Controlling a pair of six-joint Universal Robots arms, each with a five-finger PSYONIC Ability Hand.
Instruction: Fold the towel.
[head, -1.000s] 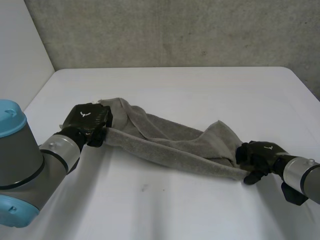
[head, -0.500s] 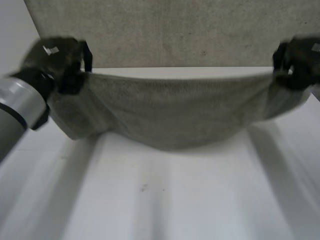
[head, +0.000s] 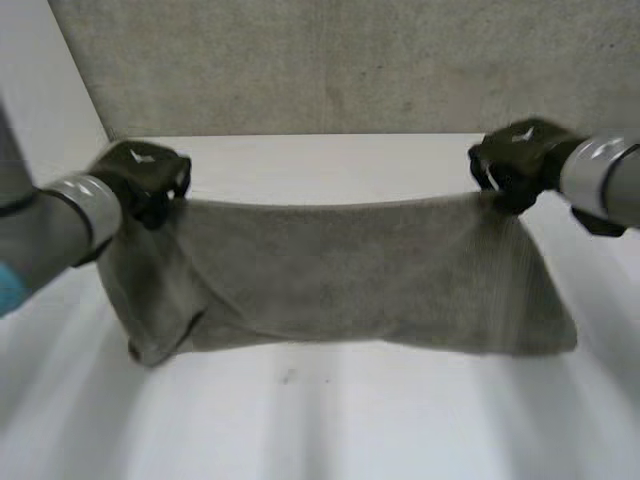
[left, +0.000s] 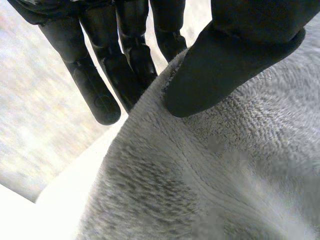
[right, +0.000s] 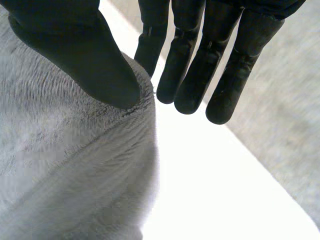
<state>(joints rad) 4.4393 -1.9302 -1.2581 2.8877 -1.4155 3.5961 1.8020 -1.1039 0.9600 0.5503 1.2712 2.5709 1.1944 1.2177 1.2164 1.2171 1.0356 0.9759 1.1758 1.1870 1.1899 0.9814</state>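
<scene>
Across the whole near half of the scene lies the white table (head: 330, 420), and behind its far edge stands a grey wall (head: 350, 60). Above the table, between my two hands, the grey towel (head: 340, 275) hangs spread like a curtain. Its top edge runs nearly straight from left to right, pulled taut with only a slight sag in the middle. Its right side falls flat and wide, flaring out past my right hand toward the table's right edge. Its left side is gathered into folds, and the lower left corner is bunched into a lump that hangs lowest. I cannot tell whether the bottom edge touches the table or hangs just clear of it. My left arm (head: 50, 225) comes in from the near left and my right arm (head: 605, 180) from the right, both raised over the far part of the table. My left hand (head: 142, 170) pinches the towel's top left corner. My left thumb (left: 225, 60) presses on one face of the cloth, and my left fingers (left: 125, 60) lie straight and close together behind its edge. My right hand (head: 515, 160) pinches the top right corner the same way. My right thumb (right: 85, 60) bears down on the pile, and my right fingers (right: 190, 75) lie straight, side by side, the nearest tucked behind the cloth's edge.
</scene>
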